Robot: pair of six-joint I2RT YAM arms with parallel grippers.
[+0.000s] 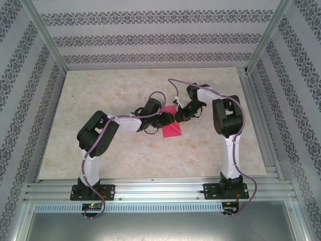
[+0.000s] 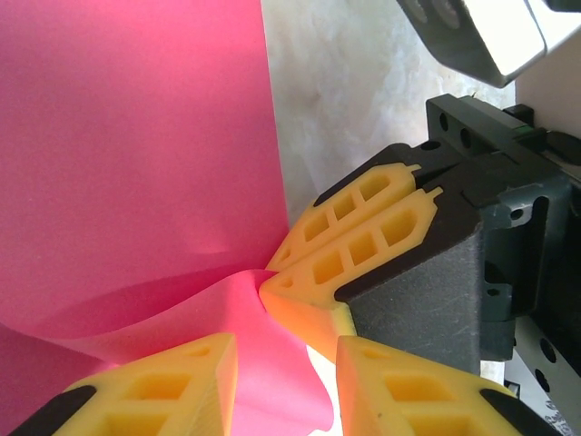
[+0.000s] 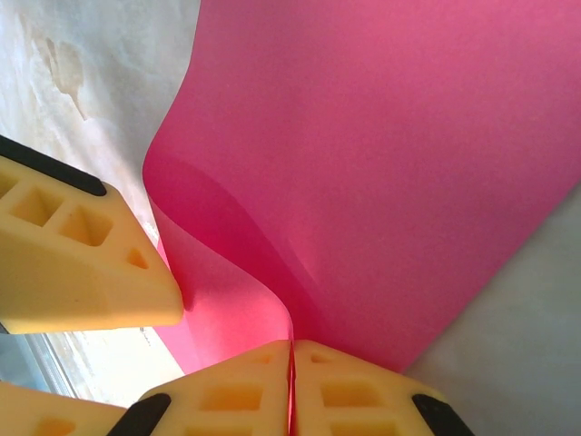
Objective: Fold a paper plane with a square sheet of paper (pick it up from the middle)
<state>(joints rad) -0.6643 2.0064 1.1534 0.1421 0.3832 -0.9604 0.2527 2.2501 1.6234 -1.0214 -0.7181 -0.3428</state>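
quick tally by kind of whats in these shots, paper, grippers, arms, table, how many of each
magenta-pink thin paper sheet: 1
yellow-fingered two-finger grippers: 2, the left gripper and the right gripper
white and black robot arms: 2, the left arm and the right arm
beige stone-look table: 1
total: 6
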